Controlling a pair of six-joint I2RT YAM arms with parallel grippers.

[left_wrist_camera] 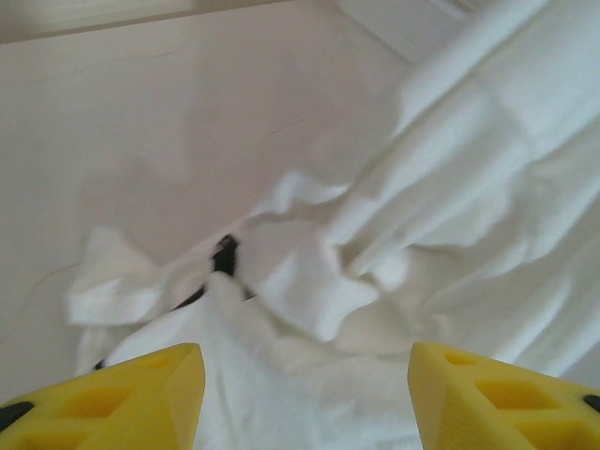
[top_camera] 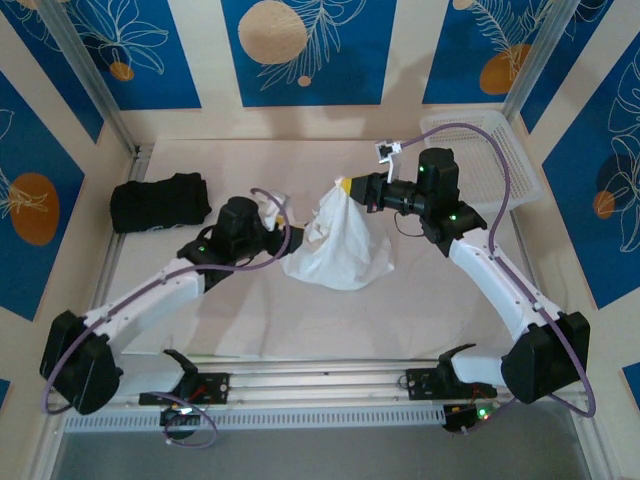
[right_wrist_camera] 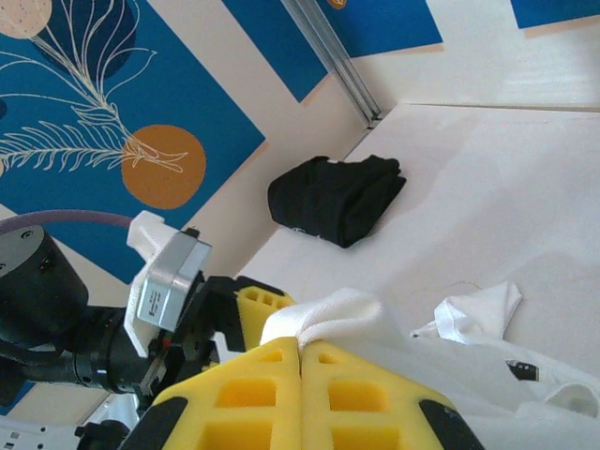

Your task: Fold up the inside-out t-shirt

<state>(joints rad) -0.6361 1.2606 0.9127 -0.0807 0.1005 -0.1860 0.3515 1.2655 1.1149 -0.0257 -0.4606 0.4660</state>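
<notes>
The inside-out t-shirt (top_camera: 335, 245) is a white bundle hanging in a cone above the table's middle, its lower part resting on the surface. My right gripper (top_camera: 350, 187) holds its top. In the right wrist view the yellow fingers of that gripper (right_wrist_camera: 300, 342) are pressed together on a fold of the t-shirt (right_wrist_camera: 328, 314). My left gripper (top_camera: 280, 218) sits just left of the bundle. In the left wrist view the left gripper (left_wrist_camera: 305, 358) stands open, with its fingers wide apart. The crumpled t-shirt (left_wrist_camera: 450, 187) lies beyond and below them, and nothing is pinched.
A black folded garment (top_camera: 160, 203) lies at the table's far left, also seen from the right wrist (right_wrist_camera: 337, 197). A white basket (top_camera: 490, 150) stands at the back right. Metal frame posts and blue patterned walls enclose the table.
</notes>
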